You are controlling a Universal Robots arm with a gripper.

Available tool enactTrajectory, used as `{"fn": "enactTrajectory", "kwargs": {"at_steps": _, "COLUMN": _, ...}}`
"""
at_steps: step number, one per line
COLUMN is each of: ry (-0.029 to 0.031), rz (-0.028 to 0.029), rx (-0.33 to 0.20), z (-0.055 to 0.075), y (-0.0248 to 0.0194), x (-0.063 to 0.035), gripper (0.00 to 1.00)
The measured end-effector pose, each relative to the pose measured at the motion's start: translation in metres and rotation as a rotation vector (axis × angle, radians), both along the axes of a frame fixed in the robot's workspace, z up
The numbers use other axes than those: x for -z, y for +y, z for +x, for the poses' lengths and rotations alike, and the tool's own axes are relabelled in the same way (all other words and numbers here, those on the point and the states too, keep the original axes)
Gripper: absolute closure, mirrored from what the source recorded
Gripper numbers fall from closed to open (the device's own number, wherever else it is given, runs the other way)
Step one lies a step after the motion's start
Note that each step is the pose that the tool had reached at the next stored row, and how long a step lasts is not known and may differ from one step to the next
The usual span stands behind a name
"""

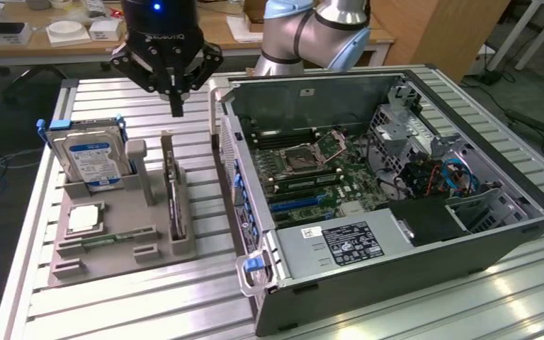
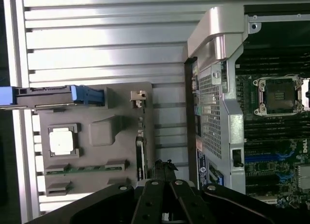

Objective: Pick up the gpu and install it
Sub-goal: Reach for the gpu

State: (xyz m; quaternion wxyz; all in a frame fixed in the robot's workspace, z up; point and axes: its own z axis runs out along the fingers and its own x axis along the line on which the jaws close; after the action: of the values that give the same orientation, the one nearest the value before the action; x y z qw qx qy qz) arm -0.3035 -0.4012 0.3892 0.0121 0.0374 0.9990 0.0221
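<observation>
Nearest in the exterior view, the open computer case [image 1: 395, 234] lies on its side on the ribbed desk [image 1: 111, 304]. Its motherboard [image 1: 319, 170] faces up, so a card can be pressed in from above. At nine o'clock of the case sits the grey holder tray [image 1: 159, 244], which keeps each part in its own pocket.

The gpu [image 1: 171, 198] stands on edge in the tray's slot nearest the case, thin edge up, presumably so it can be pinched from overhead. Seen edge-on like this, its cooler is hard to make out. At nine o'clock of the card lie the processor chip [image 1: 83, 219] and the memory stick [image 1: 116, 239]. At ten o'clock the hard drive [image 1: 88, 156] stands tall.

Farther back, at twelve o'clock of the card, the gripper [image 1: 176, 106] hangs above the desk with its fingers clenched together on nothing, apart from the card. The case's raised side wall [image 1: 232, 142] stands between card and motherboard, and the tray's post [image 1: 137, 161] crowds the slot.
</observation>
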Motion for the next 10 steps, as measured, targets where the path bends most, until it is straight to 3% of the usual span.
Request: {"fn": "enactTrajectory", "kwargs": {"at_steps": 10, "ry": 0.0007, "rz": 0.0, "rx": 0.0, "z": -0.028, "y": -0.0007, "x": 0.0014, "gripper": 0.9}}
